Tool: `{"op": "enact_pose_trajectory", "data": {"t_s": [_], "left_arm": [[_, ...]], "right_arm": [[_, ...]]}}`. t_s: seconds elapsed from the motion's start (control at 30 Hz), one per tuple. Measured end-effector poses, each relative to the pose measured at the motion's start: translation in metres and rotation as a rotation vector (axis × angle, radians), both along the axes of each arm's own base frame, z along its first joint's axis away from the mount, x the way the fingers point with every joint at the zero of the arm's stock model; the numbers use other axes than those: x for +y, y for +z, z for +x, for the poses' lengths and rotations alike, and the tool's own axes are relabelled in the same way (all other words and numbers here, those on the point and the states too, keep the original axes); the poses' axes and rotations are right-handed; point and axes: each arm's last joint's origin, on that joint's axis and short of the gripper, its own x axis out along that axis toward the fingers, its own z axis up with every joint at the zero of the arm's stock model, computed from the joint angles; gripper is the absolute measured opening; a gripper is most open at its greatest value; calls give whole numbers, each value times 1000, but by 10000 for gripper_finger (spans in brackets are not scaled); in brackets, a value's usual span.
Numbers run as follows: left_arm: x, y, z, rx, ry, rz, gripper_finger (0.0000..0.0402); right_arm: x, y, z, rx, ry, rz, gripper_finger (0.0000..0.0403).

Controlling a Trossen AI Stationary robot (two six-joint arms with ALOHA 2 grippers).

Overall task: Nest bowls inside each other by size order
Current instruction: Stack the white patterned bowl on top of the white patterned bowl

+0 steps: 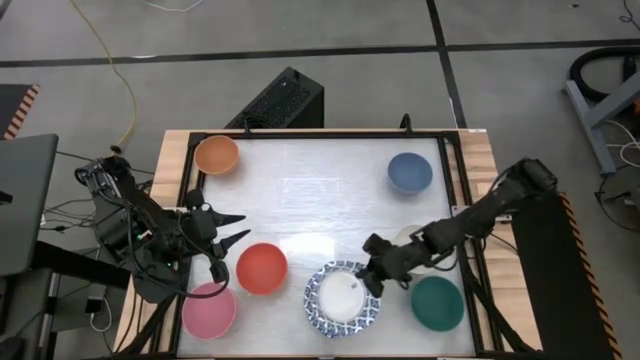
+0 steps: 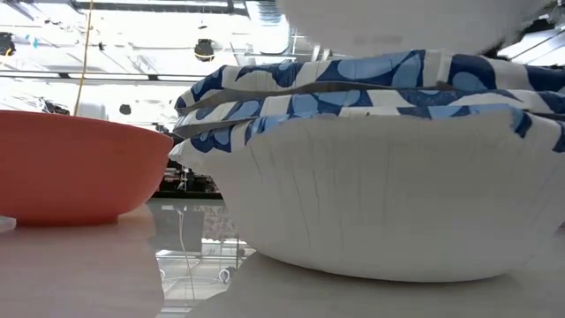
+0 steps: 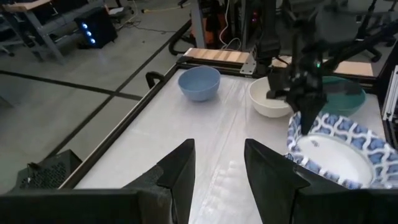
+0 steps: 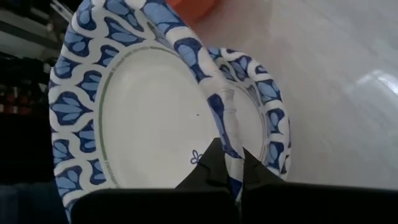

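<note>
Stack of white paper bowls w/ blue patterned rims (image 1: 343,300) sits at the tabletop's (image 1: 320,190) near edge, btwn the red plastic bowl (image 1: 262,267) and the teal bowl (image 1: 437,303). Right claw (image 4: 227,169) is clamped on the top bowl's rim. Left claw (image 1: 233,229) hovers w/ fingers apart over the left side, near the red bowl.

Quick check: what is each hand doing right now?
Left hand: open, holding nothing, above the table near the red bowl.
Right hand: closed on the rim of a blue-patterned bowl, over the stack.
</note>
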Motion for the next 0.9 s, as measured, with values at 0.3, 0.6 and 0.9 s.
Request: {"op": "enact_pose_trajectory", "data": {"t_s": [0.3,0.6,0.9], "left_arm": [[0,0,0,1,0,-16,130],[0,-1,0,1,0,-18,130],[1,-1,-1,13,0,-5,130]], "right_arm": [[-8,-26,18,97,-2,24,2],[-15,-23,20,98,-39,42,51],[-11,-26,19,122,6,67,105]]}}
